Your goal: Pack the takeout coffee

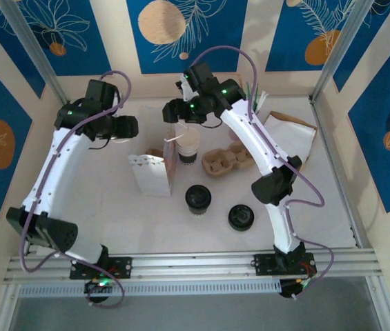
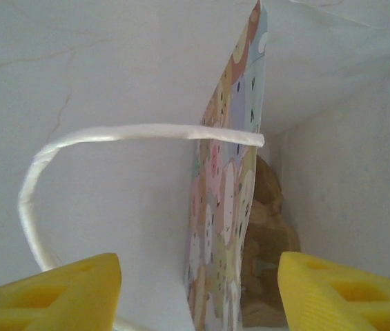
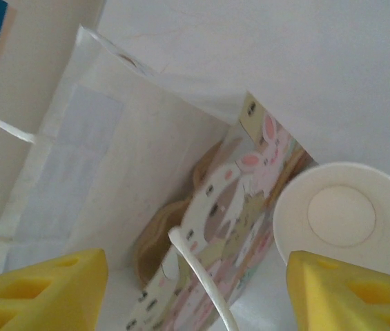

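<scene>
Count, near to far on the tabletop [image 1: 112, 207]: 1 loose lid [image 1: 241, 216], 1 coffee [image 1: 198, 198], 1 printed bag [image 1: 152, 174], 1 carrier [image 1: 226, 160], 1 white cup [image 1: 189, 146], 1 brown bag [image 1: 293, 127].

Coffee: short cup under a round black lid, reads as a black disc from above. It stands free near the middle, just right of the printed bag and left of the loose lid, touching neither. The loose lid looks flatter, though top view is too coarse to be sure.

Printed bag stands upright, mouth open. White cup is lidless with a dark band, just beside the bag's far right corner. Carrier sits right of the cup.

Left arm: runs up the left side, elbow bent, wrist turned inward behind the bag. Left tool [image 2: 198, 296] is wide, holding nothing. The bag's printed wall and one white handle [image 2: 139, 132] sit in the gap, clear of both yellow fingers [image 2: 70, 293].

Right arm: arches from its base to rear centre, above the bag and white cup. Right tool [image 3: 195, 296] is wide, holding nothing. The bag's edge and a handle strand lie between its fingers [image 3: 346, 293].
</scene>
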`<state>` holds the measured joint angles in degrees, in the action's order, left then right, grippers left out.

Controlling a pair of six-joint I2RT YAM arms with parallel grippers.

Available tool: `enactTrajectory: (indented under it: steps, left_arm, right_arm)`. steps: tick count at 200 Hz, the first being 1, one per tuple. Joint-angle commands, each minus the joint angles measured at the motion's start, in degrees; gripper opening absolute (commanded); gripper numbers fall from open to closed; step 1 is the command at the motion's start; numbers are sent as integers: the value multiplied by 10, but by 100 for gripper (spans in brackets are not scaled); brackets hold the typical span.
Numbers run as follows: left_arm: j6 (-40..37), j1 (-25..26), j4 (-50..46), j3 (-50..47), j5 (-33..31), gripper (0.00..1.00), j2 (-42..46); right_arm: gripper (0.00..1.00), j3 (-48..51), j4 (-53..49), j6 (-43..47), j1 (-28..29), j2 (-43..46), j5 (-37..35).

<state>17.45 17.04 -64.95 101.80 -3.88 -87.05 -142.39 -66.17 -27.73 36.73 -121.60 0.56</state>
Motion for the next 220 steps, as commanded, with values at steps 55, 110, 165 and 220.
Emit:
enactTrajectory:
  steps: [55, 110, 165, 220]
  left_arm:
    - [-11, 32, -19, 65, -10, 18, -88]
    - [-11, 41, -1, 32, -34, 0, -39]
    - [-48, 48, 52, -42, -29, 0, 66]
    - [-116, 69, 54, -88, 29, 0, 106]
  right_arm:
    - [71, 162, 54, -16, -15, 167, 31]
    - [77, 306, 134, -29, -28, 278, 60]
    - [85, 421, 209, -40, -42, 374, 78]
    - [87, 503, 262, -41, -58, 426, 92]
